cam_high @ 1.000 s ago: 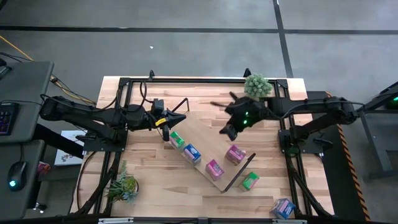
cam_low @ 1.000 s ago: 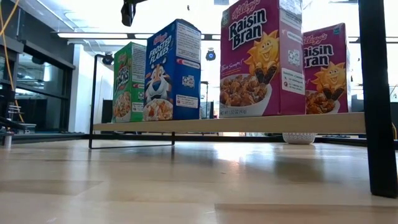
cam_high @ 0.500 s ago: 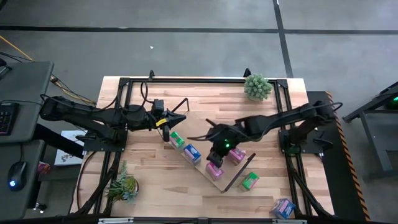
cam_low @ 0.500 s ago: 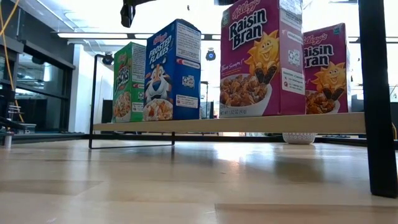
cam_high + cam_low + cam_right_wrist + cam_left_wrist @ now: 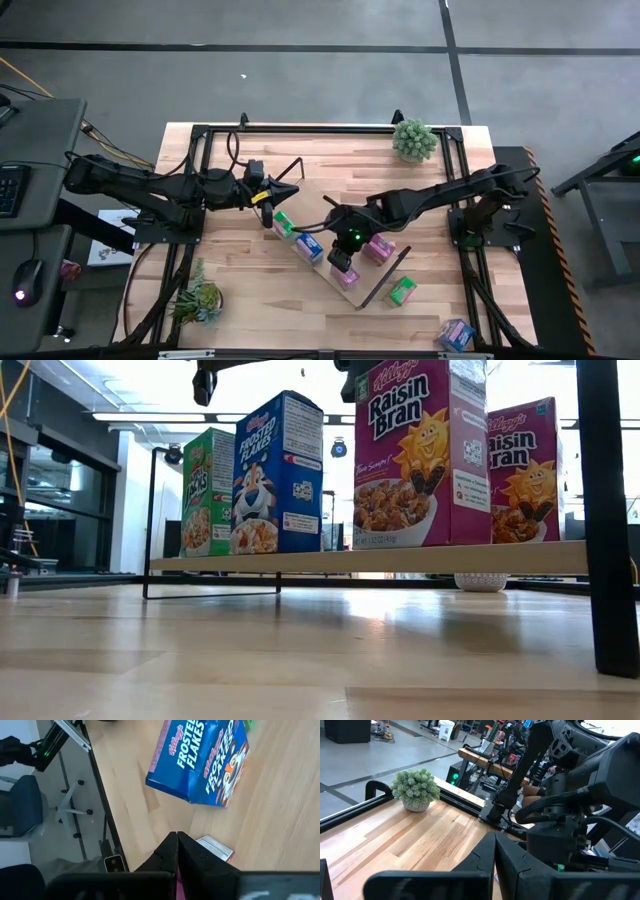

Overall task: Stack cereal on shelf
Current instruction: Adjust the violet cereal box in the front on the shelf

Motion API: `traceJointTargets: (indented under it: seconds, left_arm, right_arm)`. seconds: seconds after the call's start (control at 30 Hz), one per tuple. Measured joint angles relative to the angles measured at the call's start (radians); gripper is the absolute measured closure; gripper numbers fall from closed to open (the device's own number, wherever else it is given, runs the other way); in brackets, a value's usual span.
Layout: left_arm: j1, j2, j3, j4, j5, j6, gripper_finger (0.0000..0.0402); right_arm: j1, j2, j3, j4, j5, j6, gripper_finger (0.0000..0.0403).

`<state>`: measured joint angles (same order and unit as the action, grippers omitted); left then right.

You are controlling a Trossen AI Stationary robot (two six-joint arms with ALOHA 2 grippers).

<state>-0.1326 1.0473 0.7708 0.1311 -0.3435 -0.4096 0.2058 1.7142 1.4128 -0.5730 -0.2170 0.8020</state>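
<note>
Right tool (image 5: 341, 262) shut over shelf (image 5: 335, 215) — four boxes shelved, two off.

Bright overhead ceiling lights (image 5: 150, 415) glare behind, tabletop (image 5: 300, 660) foreground blurred.

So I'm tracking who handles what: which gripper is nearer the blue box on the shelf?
Right. The right gripper hovers just beside the blue box, by the pink one; the left gripper hangs farther off, past the green box at the shelf's end.
</note>
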Motion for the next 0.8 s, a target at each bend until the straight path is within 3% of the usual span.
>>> traceJointTargets:
  seconds: [0.8]
  left_arm:
    - [0.000,0.000,0.000,-0.004,0.000,0.001,0.0401]
  right_arm:
    - [0.020,0.000,0.000,-0.028,-0.029,-0.152,0.0403]
